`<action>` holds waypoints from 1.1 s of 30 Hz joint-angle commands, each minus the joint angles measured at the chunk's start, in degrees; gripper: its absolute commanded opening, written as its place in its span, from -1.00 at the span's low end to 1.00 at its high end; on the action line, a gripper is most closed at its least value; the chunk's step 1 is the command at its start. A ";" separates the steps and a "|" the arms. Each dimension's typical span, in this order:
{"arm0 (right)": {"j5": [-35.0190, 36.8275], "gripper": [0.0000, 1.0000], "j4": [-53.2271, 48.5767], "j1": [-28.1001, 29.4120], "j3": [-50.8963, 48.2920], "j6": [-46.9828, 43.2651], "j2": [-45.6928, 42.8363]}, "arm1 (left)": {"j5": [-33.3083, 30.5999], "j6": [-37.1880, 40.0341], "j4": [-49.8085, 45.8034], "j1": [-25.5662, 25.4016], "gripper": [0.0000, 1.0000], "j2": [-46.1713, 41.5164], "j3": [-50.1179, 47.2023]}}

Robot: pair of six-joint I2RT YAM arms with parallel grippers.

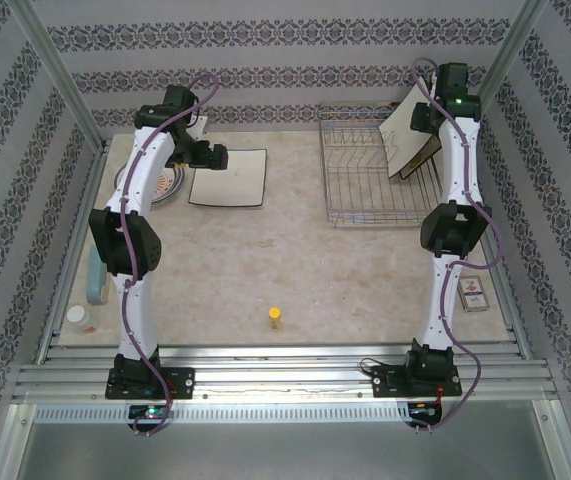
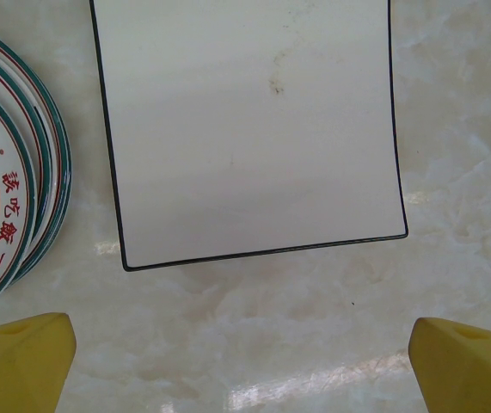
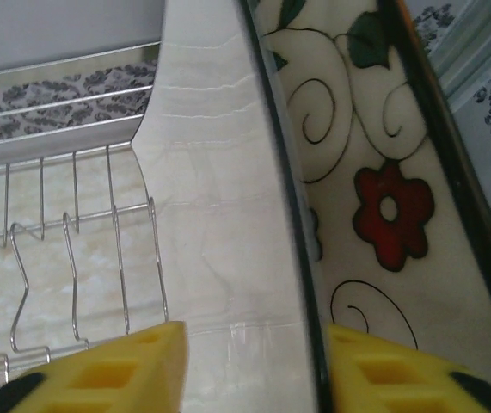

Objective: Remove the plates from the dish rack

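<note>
Patterned wallpaper walls in the marbled bench (image 1: 265, 260) I am working over. At its far right sits the dish rack (image 1: 370, 185), and a leaning square plate (image 1: 405, 135) stands tilted in the rack's far right corner. From the right wrist I see my right tool (image 3: 254, 361) straddling that plate's dark rim. One yellow finger is on the plain back side, the other in the gap between it and a second plate, whose face has the red flower and swirls. The fingers are not yet pressed onto the first plate.

Across the bench at far left, a flat square plate (image 1: 227, 177) lies with its plain white side up. The round plates (image 1: 160, 182) are stacked just beside it. My left tool (image 2: 245, 361) hangs over bare bench near the flat plate's edge, fingers spread wide, holding nothing.

Nearer me are a small yellow object (image 1: 276, 318) mid-bench and a small box (image 1: 474, 295) by the right arm.
</note>
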 commanded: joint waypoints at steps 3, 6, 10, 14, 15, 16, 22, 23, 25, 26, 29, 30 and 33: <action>1.06 -0.56 1.62 1.57 1.60 0.19 0.77 | -0.22 1.11 -2.96 0.79 0.99 0.98 0.75; 1.37 -0.87 1.48 1.84 1.52 0.28 0.37 | 0.01 0.60 -2.81 0.80 0.99 1.15 0.91; 1.48 -1.00 1.09 2.27 1.38 0.28 -0.08 | 0.01 0.39 -2.93 0.80 0.99 1.10 0.89; 1.52 -1.00 0.93 2.88 1.34 0.34 -1.07 | -0.84 0.48 -3.51 0.78 0.99 0.73 0.74; 1.50 -1.00 1.01 3.12 1.34 0.36 -1.44 | -0.93 0.48 -3.60 0.77 0.99 0.57 0.63; 1.47 -1.00 1.12 3.34 1.38 0.39 -1.83 | -1.18 0.48 -3.70 0.77 0.99 0.47 0.62; 2.98 -1.00 0.67 4.69 1.42 0.28 -5.87 | -0.75 0.07 -3.63 0.75 0.99 0.37 -0.16; 3.41 -1.00 0.45 4.90 1.42 0.20 -6.78 | -0.70 -0.01 -3.66 0.64 0.99 0.37 -0.30; 4.26 -1.00 -0.05 5.30 1.40 0.01 -8.38 | -0.70 -0.02 -3.45 0.51 0.99 0.23 -0.58; 5.01 -1.00 -0.21 5.56 1.30 -0.10 -9.31 | -0.83 -0.03 -3.62 0.48 0.99 0.30 -0.63; 6.82 -1.00 -0.41 6.27 0.79 -0.81 -12.29 | -0.95 0.18 -3.88 0.34 0.99 0.36 -0.25; 7.60 -1.00 -0.46 6.61 0.43 -1.11 -13.46 | -0.86 0.24 -3.87 0.34 0.99 0.28 -0.23; 9.70 -1.00 -0.88 7.65 -0.44 -2.42 -16.68 | -1.19 0.48 -4.30 0.26 0.99 0.15 -0.42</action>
